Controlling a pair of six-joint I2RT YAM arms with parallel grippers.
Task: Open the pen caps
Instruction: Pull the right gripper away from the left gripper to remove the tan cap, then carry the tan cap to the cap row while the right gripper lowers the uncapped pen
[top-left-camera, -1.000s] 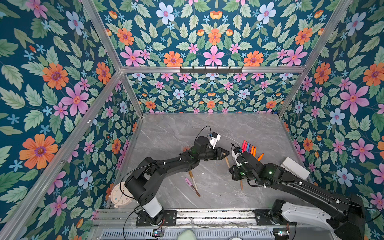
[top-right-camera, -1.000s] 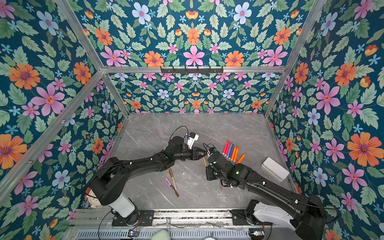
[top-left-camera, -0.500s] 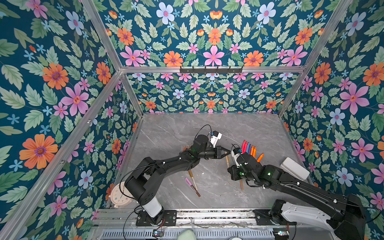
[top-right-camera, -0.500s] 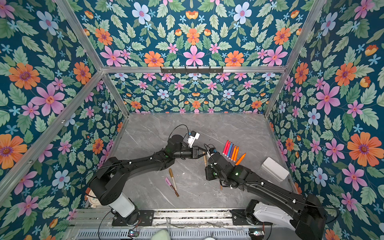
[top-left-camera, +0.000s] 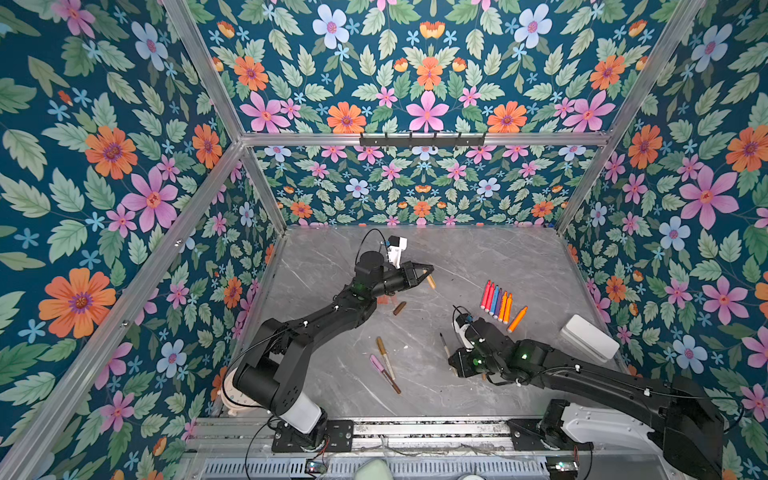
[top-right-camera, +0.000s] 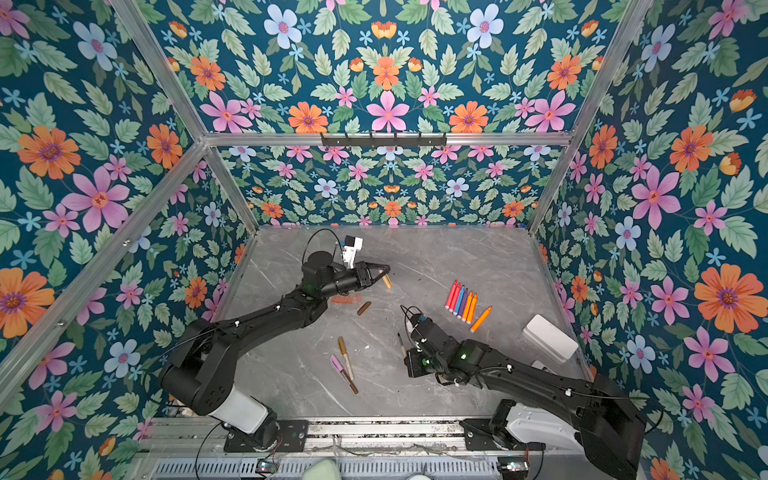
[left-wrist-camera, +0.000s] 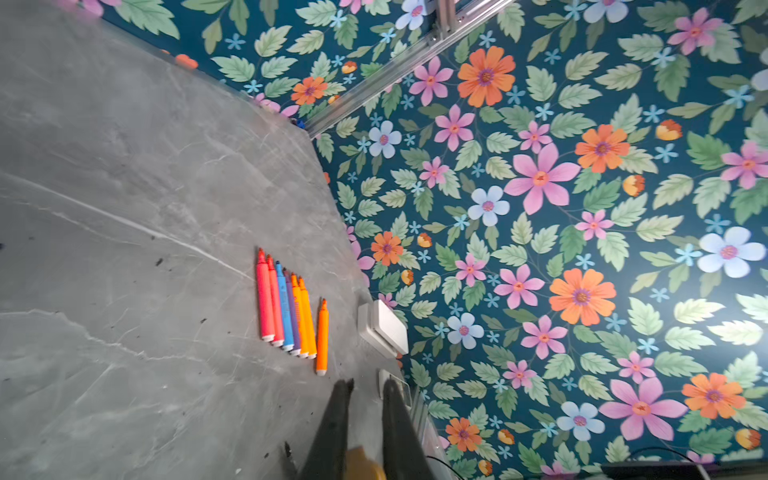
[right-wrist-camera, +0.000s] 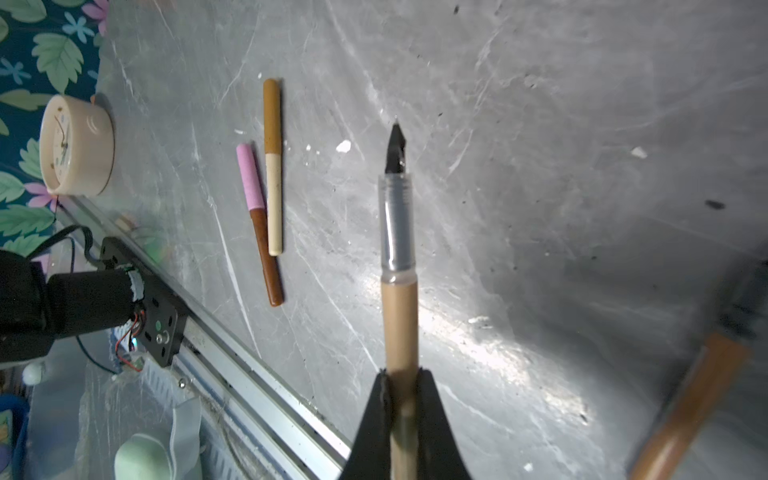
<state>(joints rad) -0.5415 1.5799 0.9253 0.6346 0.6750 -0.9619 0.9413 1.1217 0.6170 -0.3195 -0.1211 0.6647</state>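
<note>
My left gripper hangs over the middle of the table, shut on a short gold pen cap that sticks out below its tips. The left wrist view shows that cap deep between the fingers. Nearer the front, my right gripper is shut on a tan pen barrel, its black nib bare and pointing away. A loose brown cap lies on the table between the arms. Two capped pens lie front-centre, one with a gold cap, one with a pink cap.
A row of several uncapped coloured markers lies to the right, with one orange marker apart. A white box sits by the right wall. A cream clock stands at the front left corner. A reddish piece lies under the left arm.
The two grippers were close together; now the left has drawn back toward the far side with the gold cap, and the right has pulled toward the front with the bare barrel.
</note>
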